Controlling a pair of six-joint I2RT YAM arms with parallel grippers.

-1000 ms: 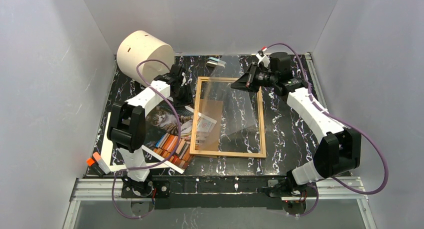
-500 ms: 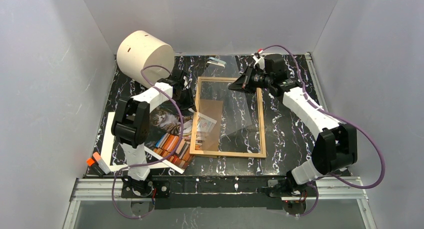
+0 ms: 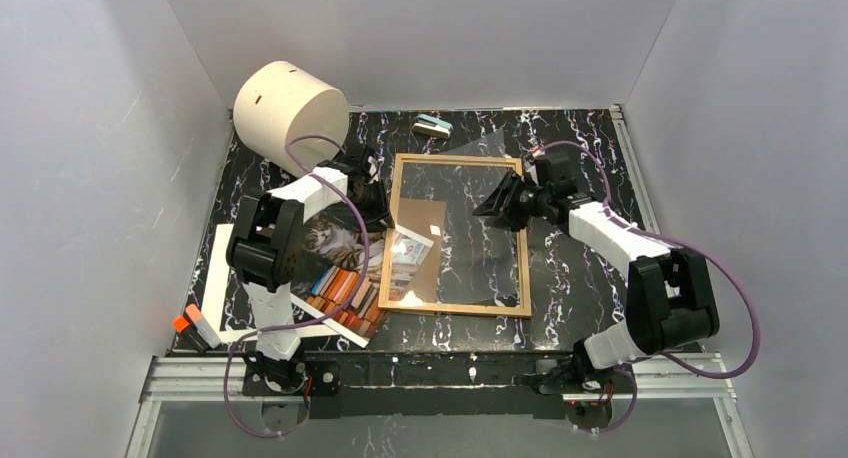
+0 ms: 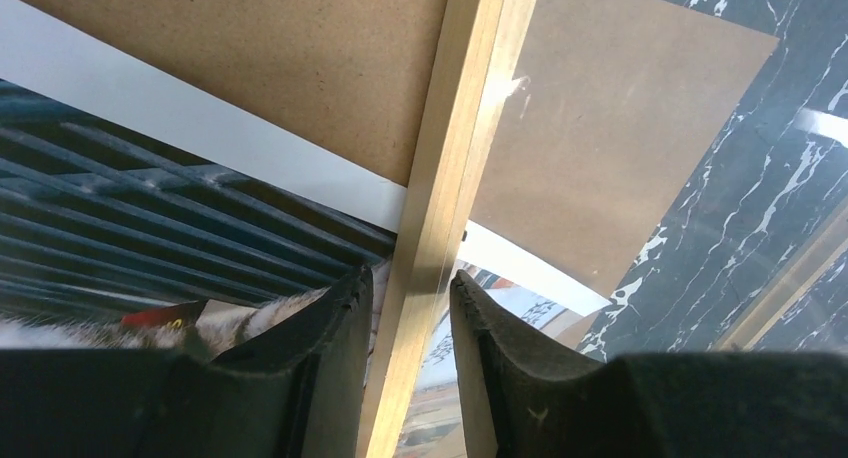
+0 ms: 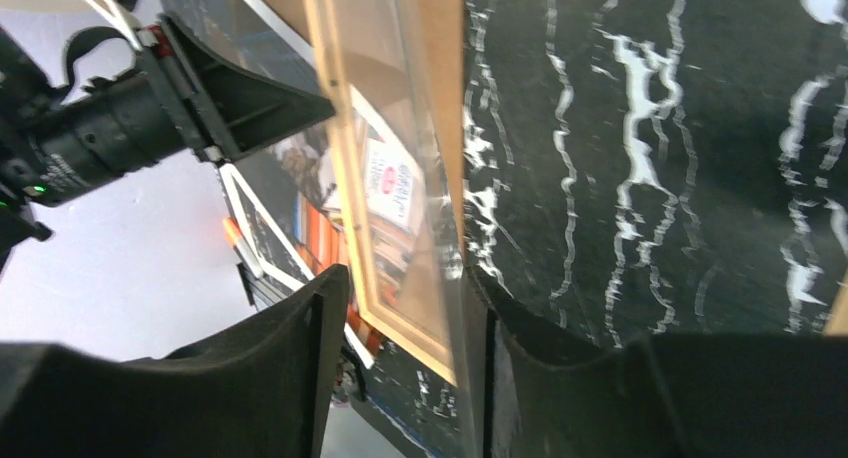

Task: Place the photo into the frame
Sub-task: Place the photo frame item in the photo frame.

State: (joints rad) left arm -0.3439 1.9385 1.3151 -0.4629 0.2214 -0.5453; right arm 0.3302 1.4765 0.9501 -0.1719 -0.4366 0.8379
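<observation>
The frame, thin light wood, lies flat mid-table. My left gripper is at its left rail, and in the left wrist view that gripper is shut on the rail. The photo, a cat on stacked books, lies left of the frame under my left arm, and its blue books show beside the rail. A brown backing board lies beneath the frame. My right gripper stands open over the frame. A clear sheet passes edge-on between its fingers, close to the right one.
A white mat sheet lies under the photo at the left edge. A big cream cylinder stands at the back left. A small blue-white object sits behind the frame and an orange-tipped tool lies front left. A printed paper slip lies by the frame's left rail.
My right gripper has opened and moved from the frame's far edge toward its middle. The lifted clear sheet now lies lower. The left jaws have narrowed on the rail.
</observation>
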